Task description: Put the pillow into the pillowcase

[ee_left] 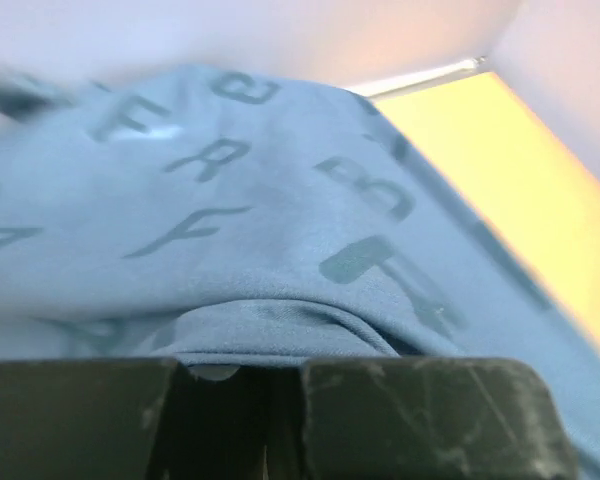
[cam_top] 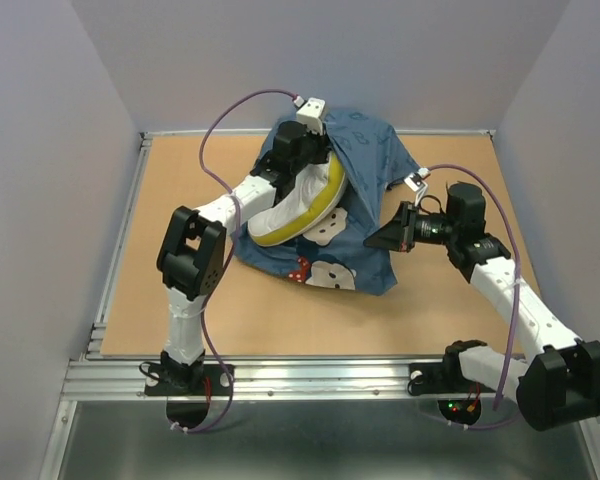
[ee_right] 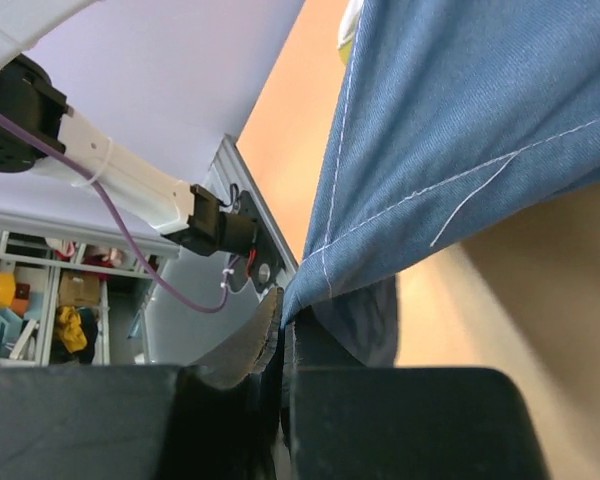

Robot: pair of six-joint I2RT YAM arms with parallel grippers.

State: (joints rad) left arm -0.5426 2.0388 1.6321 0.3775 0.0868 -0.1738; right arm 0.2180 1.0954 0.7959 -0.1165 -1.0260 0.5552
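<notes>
Two robot arms hold a blue lettered pillowcase (cam_top: 365, 150) with a white pillow (cam_top: 300, 210) lying partly inside it.
In the overhead view both sit in the upper middle of the frame on a tan table (cam_top: 180, 300), and the pillow's yellow-green edge shows at the opening. The left gripper (ee_left: 238, 378) at the cloth's top edge is nearly closed on a fold of fabric. The right gripper (ee_right: 283, 335), right of centre, pinches the stitched hem tight.

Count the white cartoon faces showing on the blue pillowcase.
2. One face is beside the pillow, at its yellow edge; the other face is near the pillowcase front hem, by a red bow. Folds may hide more.
</notes>
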